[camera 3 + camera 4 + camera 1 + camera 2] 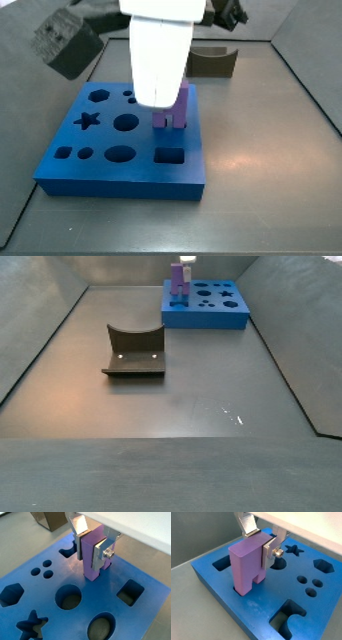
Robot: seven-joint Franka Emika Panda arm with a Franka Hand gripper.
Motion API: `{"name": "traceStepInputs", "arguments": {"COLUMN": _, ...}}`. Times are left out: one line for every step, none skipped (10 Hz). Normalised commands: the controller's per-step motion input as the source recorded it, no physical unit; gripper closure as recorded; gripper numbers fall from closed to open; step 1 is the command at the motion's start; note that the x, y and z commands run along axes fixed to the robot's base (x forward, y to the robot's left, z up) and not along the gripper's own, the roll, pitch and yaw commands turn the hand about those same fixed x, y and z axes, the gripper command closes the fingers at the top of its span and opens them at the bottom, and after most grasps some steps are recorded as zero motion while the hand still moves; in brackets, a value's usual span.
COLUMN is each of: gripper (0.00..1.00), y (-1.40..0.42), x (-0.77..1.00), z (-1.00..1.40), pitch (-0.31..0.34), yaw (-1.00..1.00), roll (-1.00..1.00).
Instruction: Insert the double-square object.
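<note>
- I have the gripper (pixel 93 546) over the blue board (pixel 73 619), its silver fingers (pixel 268 550) clamped on the upper part of the double-square object (pixel 248 564), one plate on each broad face.
- The double-square object stands upright with its two legs down; in a wrist view one leg looks already inside a hole near the board's edge, the other at the surface. I cannot tell how deep it has gone.
- In a side view the peg (pixel 170 112) shows only below the arm's white body, on the board's (pixel 120 178) right side, just behind the square hole (pixel 168 155).
- Around it the board carries a star hole (pixel 30 625), round holes (pixel 68 597) and a hexagon hole (pixel 11 594), all empty.
- Well apart on the floor sits the dark olive U-shaped block (pixel 134 353).
- My worry: if the legs are slightly off or the peg is tilted, pushing down could jam it against the hole's rim or shove the board.
- Letting go before it is seated could leave it leaning or toppling.
</note>
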Motion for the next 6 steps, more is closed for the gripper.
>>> {"name": "traceStepInputs", "arguments": {"gripper": 1.00, "y": 0.05, "x": -0.03, "z": -0.50, "pitch": 0.026, "yaw": 0.00, "roll": 0.06}}
{"name": "traceStepInputs", "arguments": {"gripper": 1.00, "y": 0.13, "x": -0.06, "z": -0.47, "pitch": 0.007, "yaw": 0.00, "roll": 0.03}}
{"name": "traceStepInputs", "arguments": {"gripper": 1.00, "y": 0.12, "x": -0.06, "z": -0.38, "pitch": 0.009, "yaw": 0.00, "roll": 0.03}}
{"name": "traceStepInputs", "arguments": {"gripper": 1.00, "y": 0.03, "x": -0.03, "z": -0.24, "pitch": 0.000, "yaw": 0.00, "roll": 0.00}}
{"name": "traceStepInputs", "arguments": {"gripper": 1.00, "y": 0.00, "x": 0.00, "z": 0.00, "pitch": 0.000, "yaw": 0.00, "roll": 0.02}}
{"name": "traceStepInputs", "arguments": {"gripper": 1.00, "y": 0.00, "x": 0.00, "z": 0.00, "pitch": 0.000, "yaw": 0.00, "roll": 0.00}}
